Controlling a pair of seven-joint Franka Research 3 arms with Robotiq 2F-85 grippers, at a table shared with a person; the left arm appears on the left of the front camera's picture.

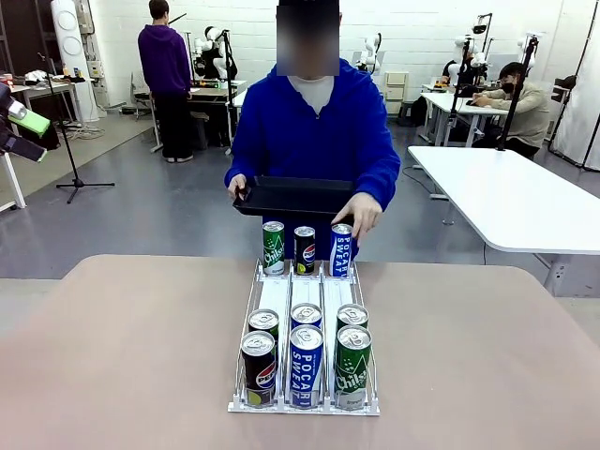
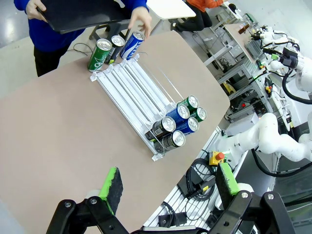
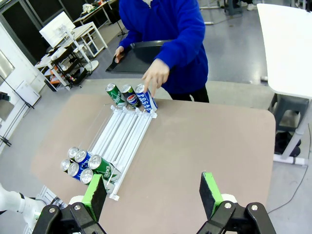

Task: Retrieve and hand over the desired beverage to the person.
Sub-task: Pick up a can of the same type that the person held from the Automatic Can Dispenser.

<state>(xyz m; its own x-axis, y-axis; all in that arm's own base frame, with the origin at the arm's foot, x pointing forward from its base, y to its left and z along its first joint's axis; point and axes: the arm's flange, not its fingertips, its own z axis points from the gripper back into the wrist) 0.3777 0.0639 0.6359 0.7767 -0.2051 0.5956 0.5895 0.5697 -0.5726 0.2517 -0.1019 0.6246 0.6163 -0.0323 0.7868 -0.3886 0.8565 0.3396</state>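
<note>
The left gripper (image 2: pixel 169 184) and the right gripper (image 3: pixel 152 191) were seen wide open and empty, well apart from the rack (image 1: pixel 277 300), at whose far end the blue Pocari Sweat can (image 1: pixel 341 250) was touched by the person's hand (image 1: pixel 361 214).

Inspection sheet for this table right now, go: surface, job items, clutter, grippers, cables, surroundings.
surface: tan table, flat, carrying one rack.
job's things: white rack, six cans at near end, three at far end; person's hand on far Pocari Sweat can, other hand holding black tray.
clutter: nothing seen.
grippers: left gripper and right gripper open, holding nothing.
cables: black bundle below table edge.
surroundings: white table, other people at far desks.
</note>
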